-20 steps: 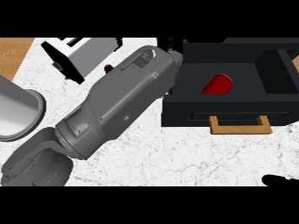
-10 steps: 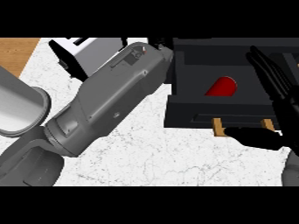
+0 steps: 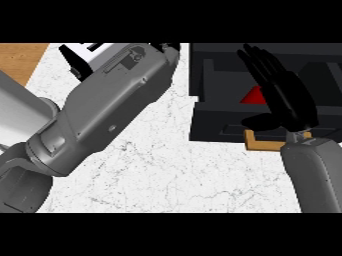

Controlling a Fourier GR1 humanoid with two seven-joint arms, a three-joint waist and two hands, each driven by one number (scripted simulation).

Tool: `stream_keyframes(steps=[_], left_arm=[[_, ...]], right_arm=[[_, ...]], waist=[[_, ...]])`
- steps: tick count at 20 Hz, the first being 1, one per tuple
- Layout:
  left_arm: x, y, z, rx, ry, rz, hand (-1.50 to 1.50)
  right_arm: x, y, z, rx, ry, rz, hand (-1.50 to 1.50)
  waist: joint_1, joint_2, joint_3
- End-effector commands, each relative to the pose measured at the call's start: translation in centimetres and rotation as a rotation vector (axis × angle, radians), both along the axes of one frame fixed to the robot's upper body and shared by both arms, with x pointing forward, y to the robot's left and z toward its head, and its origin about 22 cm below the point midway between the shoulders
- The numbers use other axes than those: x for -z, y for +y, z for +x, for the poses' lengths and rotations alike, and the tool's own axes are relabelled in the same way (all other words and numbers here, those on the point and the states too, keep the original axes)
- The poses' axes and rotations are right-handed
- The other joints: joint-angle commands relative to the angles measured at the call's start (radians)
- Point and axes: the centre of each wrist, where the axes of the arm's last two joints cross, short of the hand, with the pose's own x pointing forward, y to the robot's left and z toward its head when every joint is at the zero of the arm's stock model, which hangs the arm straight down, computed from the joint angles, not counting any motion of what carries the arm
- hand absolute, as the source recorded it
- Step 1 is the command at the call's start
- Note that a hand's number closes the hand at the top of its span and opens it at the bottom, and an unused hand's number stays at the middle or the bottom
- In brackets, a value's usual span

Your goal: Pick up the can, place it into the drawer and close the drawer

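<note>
The right hand (image 3: 283,97) is hovering open over a black drawer (image 3: 218,125), its fingers straight and pointing away from the robot, its thumb jutting sideways near the drawer's front, grasping nothing. Beneath the palm, a red can (image 3: 252,96) is lying inside the open drawer, partly covered by the hand. The can is probably light, stiff and smooth, so it is likely to roll if bumped; it needs no further hold. The drawer looks rigid and is likely to slide straight, so the flat front or the tan handle (image 3: 262,145) is seeming the best place to push. The drawer is sitting on a white marbled surface (image 3: 166,170). The grey left forearm (image 3: 107,110) is crossing the view's left side, and the left hand (image 3: 168,49) is barely showing at the top, so I cannot tell its state.
</note>
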Motion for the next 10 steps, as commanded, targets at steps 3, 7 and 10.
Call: stream_keyframes(steps=[3, 7, 10], left_arm=[[-0.1, 2.7, 0.5, -0.034, -0.016, 0.01, -1.5], [-0.4, 5.1, 0.3, -0.038, -0.015, -0.004, -1.5], [-0.1, 5.2, -0.7, -0.032, 0.001, 0.015, -1.5]], right_arm=[[4.2, 0.5, 4.1, 0.046, 0.003, -0.086, -1.5], [7.9, -0.2, 4.5, 0.097, 0.024, -0.111, -1.5], [7.0, 2.4, 6.4, 0.13, 0.019, -0.15, -1.5]], waist=[[0.0, 0.008, 0.001], [0.006, 0.005, 0.001], [0.006, 0.0, 0.001]])
